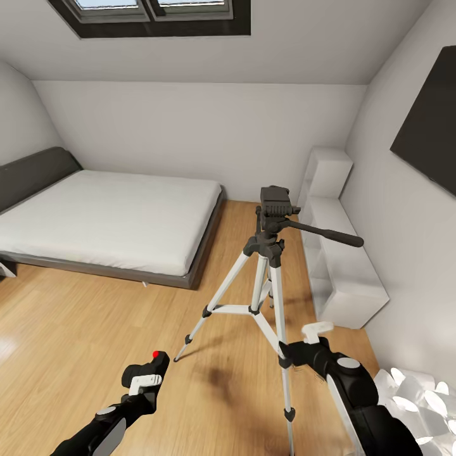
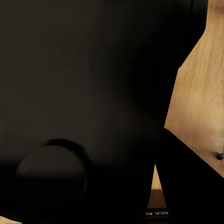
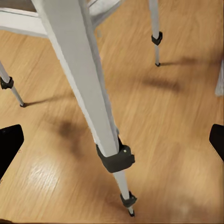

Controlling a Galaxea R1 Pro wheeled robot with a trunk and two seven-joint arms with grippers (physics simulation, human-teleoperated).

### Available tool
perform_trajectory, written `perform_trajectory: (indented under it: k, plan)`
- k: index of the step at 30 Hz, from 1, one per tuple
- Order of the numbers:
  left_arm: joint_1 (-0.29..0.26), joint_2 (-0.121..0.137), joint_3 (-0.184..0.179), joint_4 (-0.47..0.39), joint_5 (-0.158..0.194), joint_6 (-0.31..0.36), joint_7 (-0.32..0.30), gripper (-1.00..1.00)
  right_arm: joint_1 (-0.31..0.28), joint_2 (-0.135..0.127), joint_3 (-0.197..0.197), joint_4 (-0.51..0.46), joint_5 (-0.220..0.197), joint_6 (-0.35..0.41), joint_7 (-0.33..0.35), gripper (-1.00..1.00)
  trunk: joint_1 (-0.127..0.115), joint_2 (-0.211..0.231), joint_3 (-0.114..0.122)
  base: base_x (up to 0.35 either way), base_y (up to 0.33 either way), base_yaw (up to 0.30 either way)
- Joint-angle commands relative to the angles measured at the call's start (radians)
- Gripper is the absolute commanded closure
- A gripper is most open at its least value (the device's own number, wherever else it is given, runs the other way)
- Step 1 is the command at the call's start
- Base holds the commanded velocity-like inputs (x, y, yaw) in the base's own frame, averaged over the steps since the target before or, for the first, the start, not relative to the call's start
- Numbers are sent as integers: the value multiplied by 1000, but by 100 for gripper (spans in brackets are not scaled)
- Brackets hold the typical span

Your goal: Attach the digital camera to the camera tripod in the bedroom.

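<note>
**Camera held low, tripod head well above: the risks and the count**

At the left of the head view, the robot's left claw [image 1: 147, 375] is closed around the small chunky black digital camera with a red round button on top [image 1: 154, 364], holding it low over the light wood floor [image 1: 76, 316]. In the left wrist view a dark mass sits right against the lens, probably the camera body. The camera is well apart from, and well below, the black head of the tall camera tripod with silver-white legs and black joints [image 1: 273, 218], which stands on the floor between the low dark-framed bed with a white mattress [image 1: 107, 221] and the white shelf unit [image 1: 335, 266] along the right wall.

The right claw [image 1: 316, 331] sits just beside the tripod's near leg; the right wrist view shows its dark tips spread wide with the leg between them and nothing gripped.

Likely hazards, as a judgement:
- The right arm could nudge that leg and shift or tip the tripod, since the stand looks light and top-heavy.
- The long black pan handle [image 1: 326, 234] juts out sideways and could snag an arm as the camera is lifted.
- The left wrist camera is blocked, so alignment with the head plate depends on the head view.

Count: one camera, one tripod with three legs, one bed, one shelf unit, two claws.
</note>
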Motion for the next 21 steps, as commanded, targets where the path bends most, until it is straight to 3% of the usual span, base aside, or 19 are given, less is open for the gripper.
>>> perform_trajectory:
  k: [1,10,21]
  plan:
    - [-1,1,-4,-2,7,4,-2,100,-7,0,-2,3,5,2,4,-100,0,-2,-2,0,0,0]
    - [-1,1,-4,-2,7,4,-2,100,-73,8,-12,82,-1,-41,-3,-100,0,-2,-2,0,0,0]
    - [-1,1,-3,-2,7,4,-1,100,-114,53,-12,170,-1,-81,-8,-100,0,-2,-2,0,0,0]
